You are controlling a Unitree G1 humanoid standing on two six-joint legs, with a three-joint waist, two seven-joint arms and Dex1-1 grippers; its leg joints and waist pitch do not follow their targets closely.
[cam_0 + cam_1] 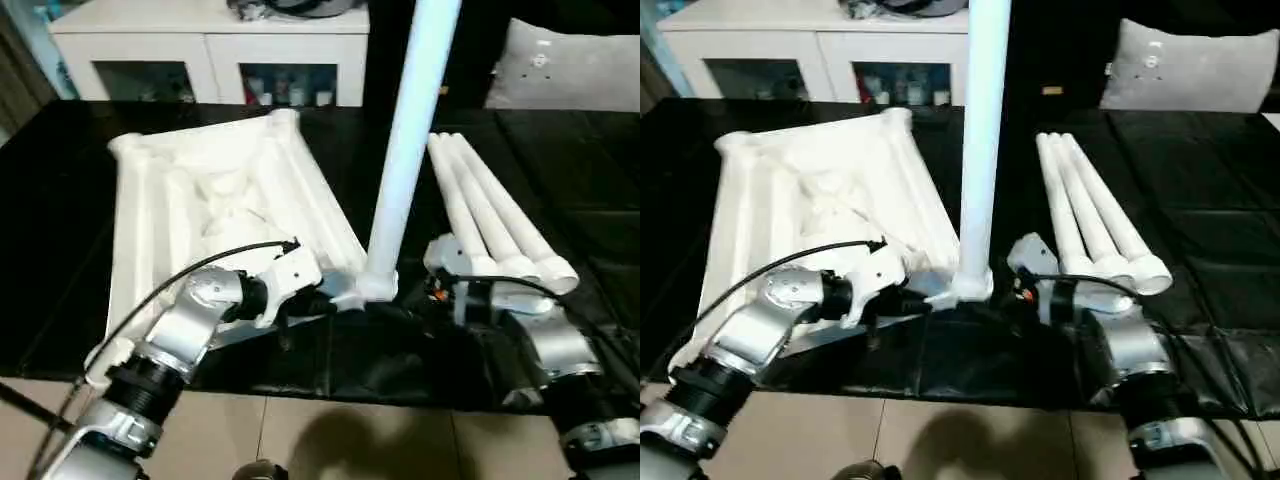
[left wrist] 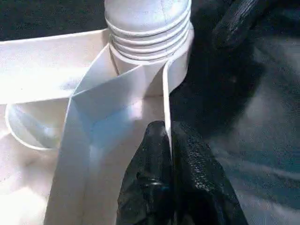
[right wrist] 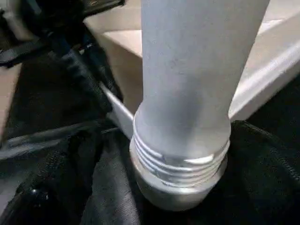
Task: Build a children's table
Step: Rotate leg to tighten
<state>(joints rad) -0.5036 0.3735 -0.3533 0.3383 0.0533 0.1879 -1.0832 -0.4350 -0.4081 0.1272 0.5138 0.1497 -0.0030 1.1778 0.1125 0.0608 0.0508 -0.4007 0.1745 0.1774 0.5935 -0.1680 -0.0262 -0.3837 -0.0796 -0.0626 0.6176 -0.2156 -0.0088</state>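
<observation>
At frame centre a leg (image 1: 405,150) stands in the tabletop's (image 1: 215,200) near corner socket, threads exposed — the left hand (image 2: 169,140) clamped on a rib there, the right hand open beside the leg — so it could tip or cross-thread; three legs (image 1: 495,220) lie right.

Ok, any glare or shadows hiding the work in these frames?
Left eye view: glare washes out the tabletop ribs; a shadow falls on the floor. Right wrist view: a shadow falls on the leg's lower part, its threads readable.
</observation>
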